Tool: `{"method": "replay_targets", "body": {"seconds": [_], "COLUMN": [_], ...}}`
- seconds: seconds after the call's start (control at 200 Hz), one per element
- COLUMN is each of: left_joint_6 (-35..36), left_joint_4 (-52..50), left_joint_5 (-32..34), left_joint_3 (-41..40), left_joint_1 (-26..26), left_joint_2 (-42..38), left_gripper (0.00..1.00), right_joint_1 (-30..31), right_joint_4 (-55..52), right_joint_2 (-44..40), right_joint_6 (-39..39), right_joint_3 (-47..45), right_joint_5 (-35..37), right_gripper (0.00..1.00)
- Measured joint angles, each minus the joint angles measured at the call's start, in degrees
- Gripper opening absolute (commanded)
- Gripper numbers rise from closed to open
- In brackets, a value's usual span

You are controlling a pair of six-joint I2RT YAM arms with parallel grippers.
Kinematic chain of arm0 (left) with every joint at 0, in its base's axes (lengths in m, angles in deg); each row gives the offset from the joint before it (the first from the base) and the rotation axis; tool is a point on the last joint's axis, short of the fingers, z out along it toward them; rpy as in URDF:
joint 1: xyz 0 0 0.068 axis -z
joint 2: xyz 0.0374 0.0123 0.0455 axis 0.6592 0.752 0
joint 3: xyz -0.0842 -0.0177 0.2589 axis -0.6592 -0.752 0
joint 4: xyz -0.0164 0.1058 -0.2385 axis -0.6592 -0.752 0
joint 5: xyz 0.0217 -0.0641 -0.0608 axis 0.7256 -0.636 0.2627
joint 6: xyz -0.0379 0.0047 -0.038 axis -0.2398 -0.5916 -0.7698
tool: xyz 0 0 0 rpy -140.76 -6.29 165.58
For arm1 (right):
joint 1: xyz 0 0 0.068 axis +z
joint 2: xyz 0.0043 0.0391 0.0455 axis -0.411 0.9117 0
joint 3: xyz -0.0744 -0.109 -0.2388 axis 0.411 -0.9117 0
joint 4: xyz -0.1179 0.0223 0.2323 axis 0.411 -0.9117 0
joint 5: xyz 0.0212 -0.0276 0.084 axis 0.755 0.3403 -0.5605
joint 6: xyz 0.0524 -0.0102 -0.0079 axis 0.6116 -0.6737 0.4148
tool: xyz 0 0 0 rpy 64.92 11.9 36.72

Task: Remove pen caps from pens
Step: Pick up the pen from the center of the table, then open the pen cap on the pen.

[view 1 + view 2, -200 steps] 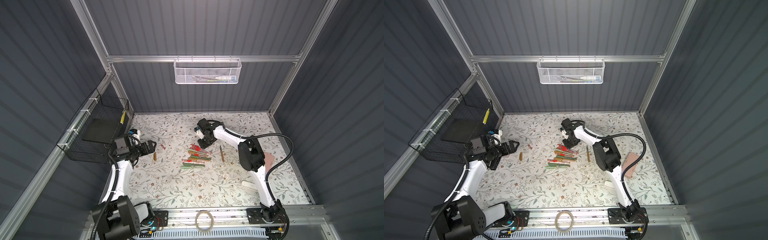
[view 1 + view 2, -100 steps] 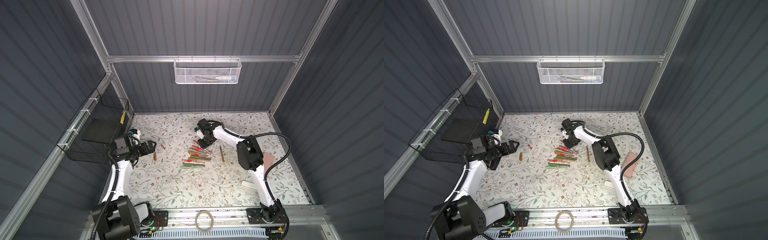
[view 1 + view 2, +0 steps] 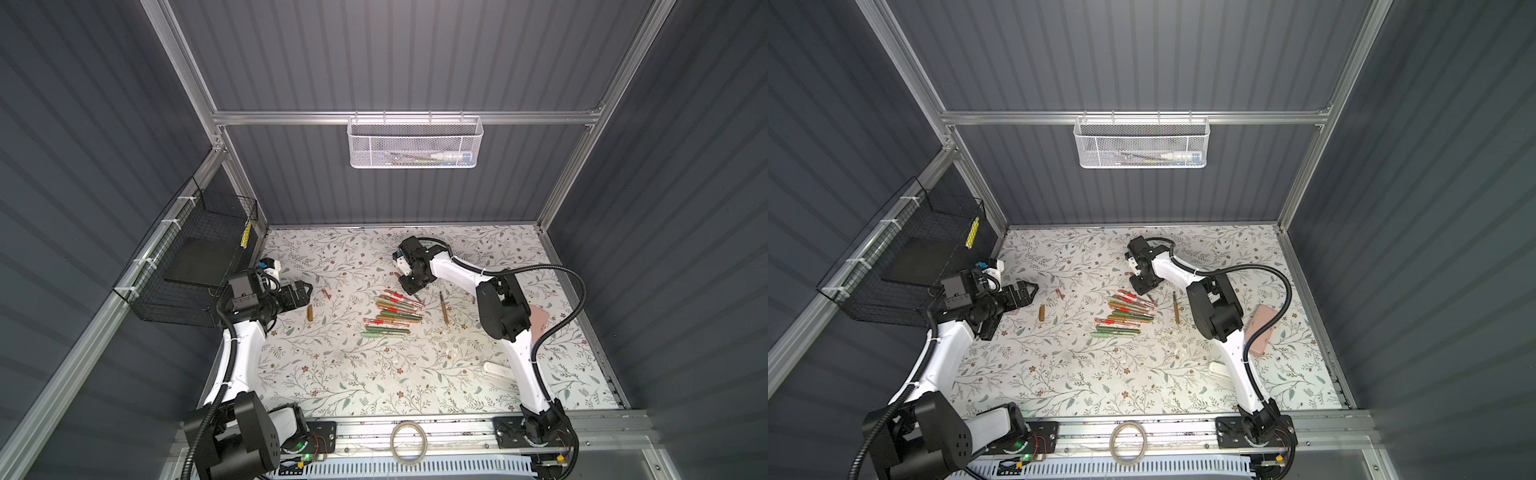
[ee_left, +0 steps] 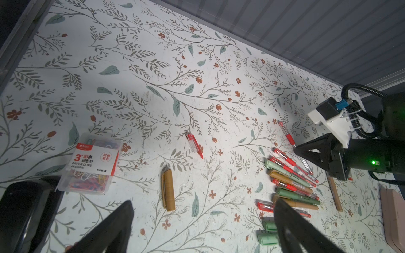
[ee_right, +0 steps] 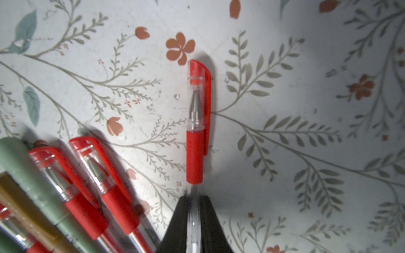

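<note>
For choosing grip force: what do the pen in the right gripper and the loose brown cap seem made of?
The pen in the right gripper: clear glossy plastic cap and barrel, the metal tip shows through; its red dimpled sleeve looks like matte rubber, probably. The loose brown cap: opaque matte plastic, apparently, with a moulded clip.

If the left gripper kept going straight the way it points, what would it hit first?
Probably the loose red pen cap, lying nearly in line ahead of the open left gripper. The brown cap sits nearer but off to one side. The gripper's height is unclear.
</note>
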Motion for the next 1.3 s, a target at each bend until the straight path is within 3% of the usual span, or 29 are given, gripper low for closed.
{"method": "replay_targets", "body": {"seconds": [0.355,0.731,0.911,1.141,1.296], "left_joint_6": [0.0,-3.7,-14.2,-32.9,-36.5], "left_joint_4": [-1.1,-3.5,7.2,34.4,41.2], "left_joint_5": [-2.3,-14.2,-20.2,-28.2,-30.2], "left_joint_3": [0.5,12.1,12.1,5.8,3.3], "left_joint_1": [-0.3,1.1,4.1,12.2,14.9], "left_joint_2": [0.0,0.8,2.2,8.3,9.2], "left_gripper": [1.00,0.97,0.97,1.00,0.97], "right_joint_1": [-0.7,-0.3,5.4,11.0,12.7], "right_joint_4": [3.5,16.1,23.1,30.4,34.1], "right_joint_2": [-5.1,-27.9,-37.6,-43.2,-43.2], "right_joint_6": [-0.8,4.2,7.7,14.5,19.5], "right_joint_3": [-6.2,-21.7,-28.6,-33.9,-34.6], "right_joint_5": [3.1,-0.8,-1.8,-3.1,-3.1], "right_gripper": [0.00,0.00,0.00,0.00,0.00]}}
